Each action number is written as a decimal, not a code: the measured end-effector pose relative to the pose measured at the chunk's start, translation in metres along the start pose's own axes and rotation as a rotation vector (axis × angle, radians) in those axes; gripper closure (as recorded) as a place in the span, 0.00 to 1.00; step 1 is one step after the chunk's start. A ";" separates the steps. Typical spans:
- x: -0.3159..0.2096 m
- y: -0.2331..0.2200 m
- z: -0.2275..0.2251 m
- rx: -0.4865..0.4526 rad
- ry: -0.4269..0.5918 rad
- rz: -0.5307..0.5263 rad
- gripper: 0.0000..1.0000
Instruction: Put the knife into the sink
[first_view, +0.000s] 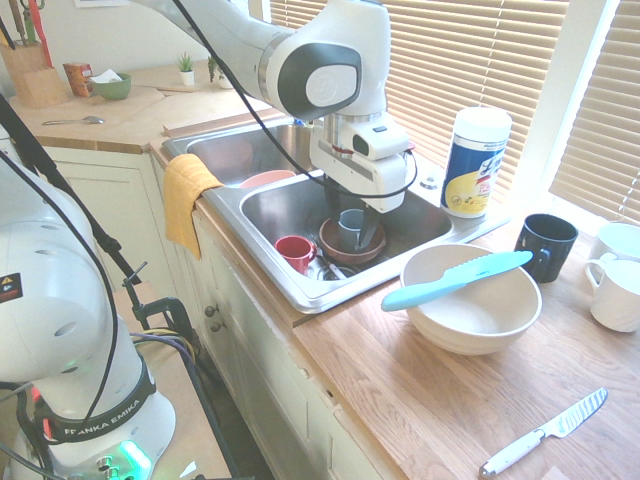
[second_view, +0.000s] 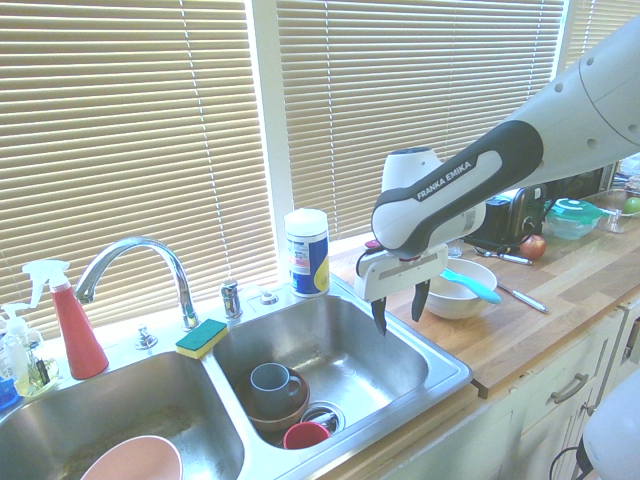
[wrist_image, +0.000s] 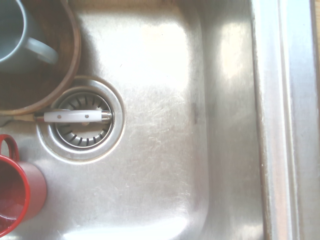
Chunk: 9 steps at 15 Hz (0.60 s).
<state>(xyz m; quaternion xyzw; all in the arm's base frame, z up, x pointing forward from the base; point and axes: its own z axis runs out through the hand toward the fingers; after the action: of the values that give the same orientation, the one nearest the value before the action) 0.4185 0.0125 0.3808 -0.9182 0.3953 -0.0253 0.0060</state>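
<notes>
Turquoise plastic serrated knife (first_view: 455, 280) lies across the white bowl's rim (first_view: 470, 335) on the wooden desk, so the empty, spread pincer (second_view: 398, 311) (hovering over the stainless steel double sink (second_view: 440, 365)) should grip mid-handle.

knife (first_view: 456, 281) across bowl (first_view: 470, 315) rim, beside sink (first_view: 300, 205).

Two knives are sitting on the wooden counter: one turquoise plastic knife (first_view: 456, 280) and one steel-bladed, white-handled knife (first_view: 543, 432). One stainless steel double-basin sink (second_view: 440, 352) is holding two bowls, a brown (second_view: 277, 412) and a pink (second_view: 131, 461), plus two mugs, grey (second_view: 271, 380) and red (second_view: 305, 435). One white bowl (first_view: 470, 298), one black mug (first_view: 545, 246) and two white mugs (first_view: 615, 290) are standing on the counter.
</notes>
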 end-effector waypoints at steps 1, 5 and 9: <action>0.000 0.000 0.001 -0.001 -0.001 0.002 0.00; 0.016 -0.004 -0.024 0.015 0.030 0.016 0.00; 0.059 0.035 -0.067 -0.039 0.023 0.050 0.00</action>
<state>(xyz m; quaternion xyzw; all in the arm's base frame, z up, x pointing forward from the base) 0.4300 -0.0537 0.4492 -0.9076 0.4187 -0.0281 -0.0159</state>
